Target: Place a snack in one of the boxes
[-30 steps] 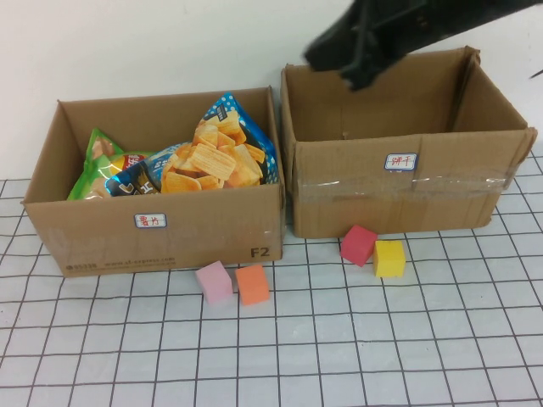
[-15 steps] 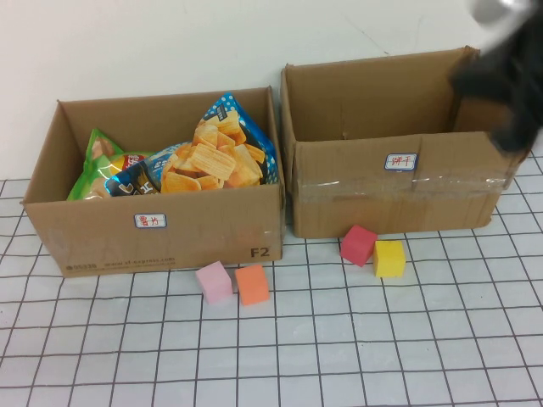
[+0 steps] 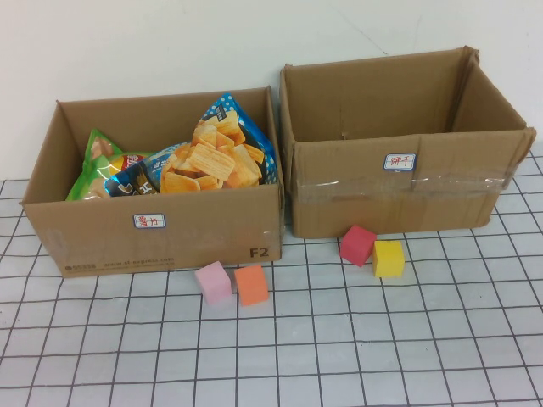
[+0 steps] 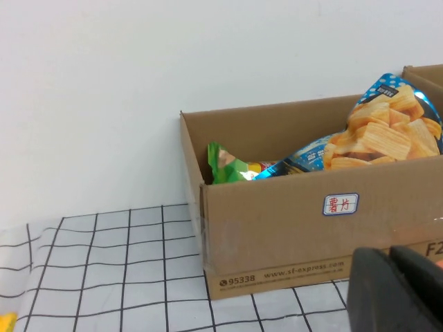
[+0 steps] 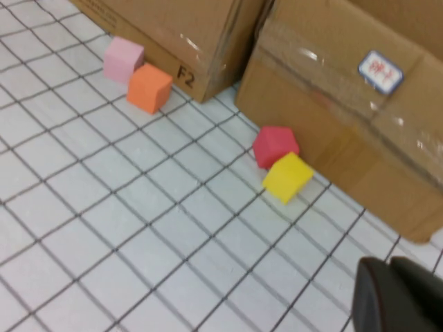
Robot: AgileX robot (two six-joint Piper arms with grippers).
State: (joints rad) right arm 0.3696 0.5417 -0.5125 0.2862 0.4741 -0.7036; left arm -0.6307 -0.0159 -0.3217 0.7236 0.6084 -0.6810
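The chips bag lies in the left box, propped up against its right wall, long axis tilted upward. The right box shows no snack inside. Neither arm appears in the high view. The left gripper sits high, facing the left box front; the right gripper hangs over the grid table. Both claws are shut, holding nothing. The left arm looks nearer the bag.

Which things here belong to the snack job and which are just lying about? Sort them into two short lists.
Job:
left box, holding snack bags
right box
left gripper, raised in front of the left box
right gripper, above the grid floor near the right box

Lying about:
pink block
orange block
red block
yellow block
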